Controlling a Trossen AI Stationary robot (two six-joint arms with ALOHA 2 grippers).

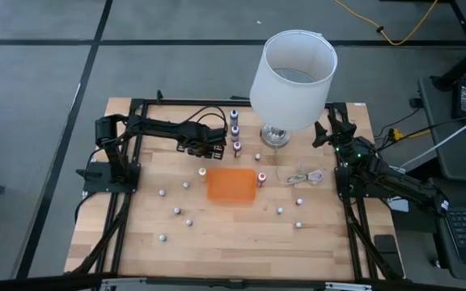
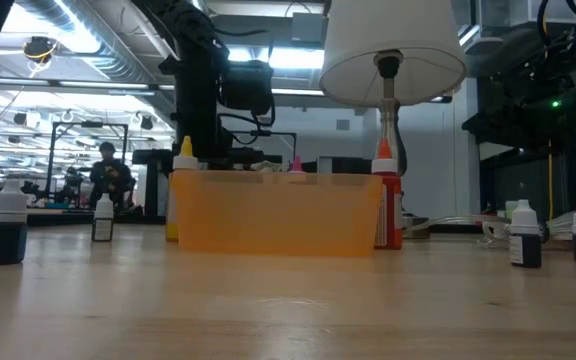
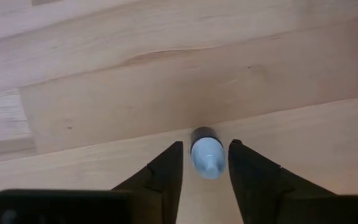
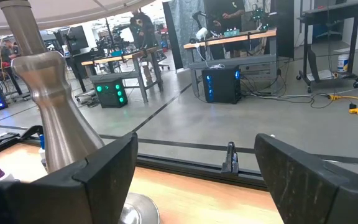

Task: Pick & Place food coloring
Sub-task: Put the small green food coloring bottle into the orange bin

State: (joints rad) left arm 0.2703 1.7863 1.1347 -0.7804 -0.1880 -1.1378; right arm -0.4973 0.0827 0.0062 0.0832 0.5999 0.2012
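Observation:
My left gripper (image 1: 214, 149) points down over the far middle of the table, behind the orange tray (image 1: 233, 184). It is open, with one finger on each side of a small dark food coloring bottle with a pale blue cap (image 3: 207, 155). The bottle stands upright on the wood, and a thin gap shows on each side of it. Three more bottles (image 1: 235, 129) stand in a row just to the right of the gripper. Several others (image 1: 176, 210) are scattered around the tray. My right gripper (image 4: 194, 174) is open and empty beside the lamp base (image 4: 48, 112) at the far right.
A tall lamp with a white shade (image 1: 292, 69) stands at the far middle. A coiled white cable (image 1: 306, 176) lies to the right of the tray. A red bottle (image 2: 388, 200) and a yellow-capped bottle (image 2: 181, 190) stand against the tray's ends. Open wood lies near the front edge.

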